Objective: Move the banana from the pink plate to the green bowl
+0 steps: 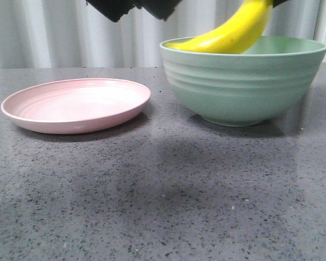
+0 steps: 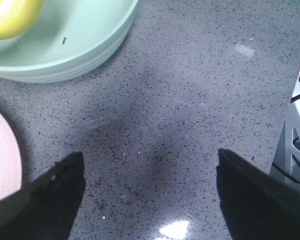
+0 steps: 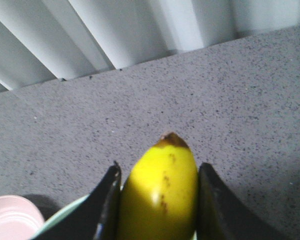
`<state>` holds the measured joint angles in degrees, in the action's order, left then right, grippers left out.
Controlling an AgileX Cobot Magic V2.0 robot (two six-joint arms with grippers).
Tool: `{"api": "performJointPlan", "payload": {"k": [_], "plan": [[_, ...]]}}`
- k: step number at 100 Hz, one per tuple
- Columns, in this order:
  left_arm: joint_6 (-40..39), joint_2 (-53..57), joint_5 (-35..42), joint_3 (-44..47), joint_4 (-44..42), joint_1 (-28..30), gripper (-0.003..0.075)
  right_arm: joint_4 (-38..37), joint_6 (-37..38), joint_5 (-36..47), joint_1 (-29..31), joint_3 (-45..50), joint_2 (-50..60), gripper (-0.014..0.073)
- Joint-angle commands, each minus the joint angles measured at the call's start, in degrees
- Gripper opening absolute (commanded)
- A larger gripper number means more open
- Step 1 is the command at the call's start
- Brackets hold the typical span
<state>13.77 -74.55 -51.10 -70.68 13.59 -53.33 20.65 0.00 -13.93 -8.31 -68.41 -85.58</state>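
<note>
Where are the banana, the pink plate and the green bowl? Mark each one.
banana (image 1: 240,31), front view, on its yellow middle.
pink plate (image 1: 70,126), front view, on its near rim.
green bowl (image 1: 242,87), front view, on its ribbed outer wall.

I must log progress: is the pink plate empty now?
Empty. The pink plate shows bare; the banana, held by the right pincer, hangs tilted over the green bowl.

Both grippers have matte black, broad, tapering fingers (image 2: 55,200) with smooth curved edges.
</note>
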Motion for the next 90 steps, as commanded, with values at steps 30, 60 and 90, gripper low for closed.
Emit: {"api": "performJointPlan", "payload": {"k": [30,60,90], "plan": [[-0.48,1.76,2.53,-1.58,1.31,-0.31,0.0494,-1.62,0.00,3.79,0.47,-2.08,1.70,0.0398],[-3.78,2.98,2.53,-1.58,-0.20,-0.31,0.0348,-7.79,-0.72,-3.22,0.47,-2.08,8.82,0.0285],[-8.55,11.37,3.69,-0.19,-5.27,-0.09,-0.0019,-13.26,-1.75,-19.24,0.47,0.53,18.22,-0.0071]]}}
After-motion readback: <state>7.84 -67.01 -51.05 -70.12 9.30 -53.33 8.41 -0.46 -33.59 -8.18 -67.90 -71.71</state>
